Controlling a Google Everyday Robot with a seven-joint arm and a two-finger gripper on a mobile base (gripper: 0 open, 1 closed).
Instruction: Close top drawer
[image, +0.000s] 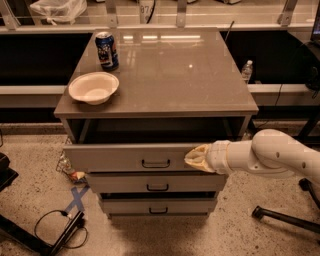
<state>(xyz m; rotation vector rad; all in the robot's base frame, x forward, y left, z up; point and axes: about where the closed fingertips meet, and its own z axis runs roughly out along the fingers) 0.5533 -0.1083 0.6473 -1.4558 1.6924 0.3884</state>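
Note:
The top drawer (120, 158) of a grey-beige cabinet stands pulled out, its dark inside showing under the cabinet top. A small dark bar handle (155, 163) sits at the middle of its flat front. My gripper (194, 158), pale tan at the end of a white arm coming in from the right, rests against the right part of the drawer front, to the right of the handle. Two alike drawer fronts (157, 187) lie below it.
A white bowl (93, 88) and a blue soda can (107, 50) stand on the cabinet top (170, 75) at the left. A water bottle (247, 70) stands behind at the right. Cables and blue tape (75, 200) lie on the floor at the left; a chair leg (285, 219) at the right.

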